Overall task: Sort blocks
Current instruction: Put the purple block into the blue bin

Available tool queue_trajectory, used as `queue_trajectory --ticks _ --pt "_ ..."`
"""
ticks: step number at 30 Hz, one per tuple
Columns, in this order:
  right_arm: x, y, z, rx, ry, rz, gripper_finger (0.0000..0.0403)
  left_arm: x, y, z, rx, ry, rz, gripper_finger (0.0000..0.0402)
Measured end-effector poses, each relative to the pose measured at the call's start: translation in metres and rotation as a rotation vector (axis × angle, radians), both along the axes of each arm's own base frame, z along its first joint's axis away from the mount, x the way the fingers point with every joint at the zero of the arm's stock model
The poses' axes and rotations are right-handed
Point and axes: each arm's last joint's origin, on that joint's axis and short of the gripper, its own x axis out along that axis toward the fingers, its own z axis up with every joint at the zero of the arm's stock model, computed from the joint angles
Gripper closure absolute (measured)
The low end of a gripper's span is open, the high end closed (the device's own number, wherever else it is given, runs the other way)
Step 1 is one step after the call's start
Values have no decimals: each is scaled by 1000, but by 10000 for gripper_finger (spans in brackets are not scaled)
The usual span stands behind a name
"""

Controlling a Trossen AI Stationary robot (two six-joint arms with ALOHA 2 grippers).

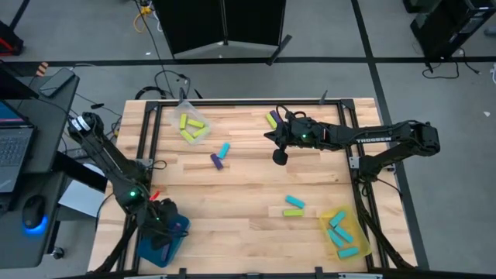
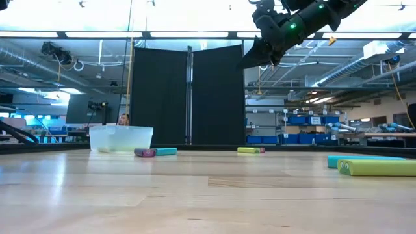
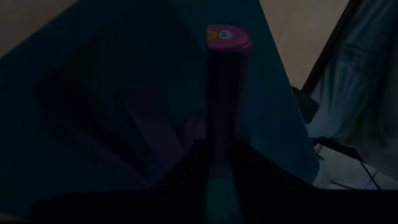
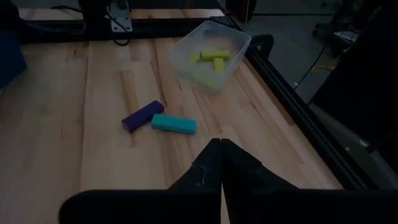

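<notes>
Releasing a purple oblong block (image 3: 222,93) from slightly open jaws, the left gripper (image 1: 161,222) sits over the teal plastic tray (image 1: 147,252) at the wooden table's (image 1: 248,186) near-left corner. Raised above the far middle, the right gripper (image 4: 222,163) is closed and empty, with a loose purple block (image 4: 142,116) and cyan block (image 4: 174,124) touching beyond it.

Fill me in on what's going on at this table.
Two arms are sorting colored blocks into trays. The left tool releases a purple block over the teal tray. The right tool hangs shut and empty above the table's far side, near a yellow-green block. Loose blocks remain on the table.
</notes>
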Motion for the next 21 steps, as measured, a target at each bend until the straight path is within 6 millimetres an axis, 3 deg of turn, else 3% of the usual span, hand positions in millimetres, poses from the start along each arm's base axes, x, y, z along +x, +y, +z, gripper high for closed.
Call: queue_trajectory --ticks 5,9,16,21 --pt "0 0 0 4 -2 -2 392 -1 -1 0 -26 36 -31 289" --pt "0 0 0 9 -3 -3 392 -2 1 -1 -12 41 -53 276" --pt "0 1 0 8 -3 -1 392 3 7 -1 -15 67 -55 276" --pt "0 1 0 8 -2 -1 392 6 18 8 -40 26 -40 310"
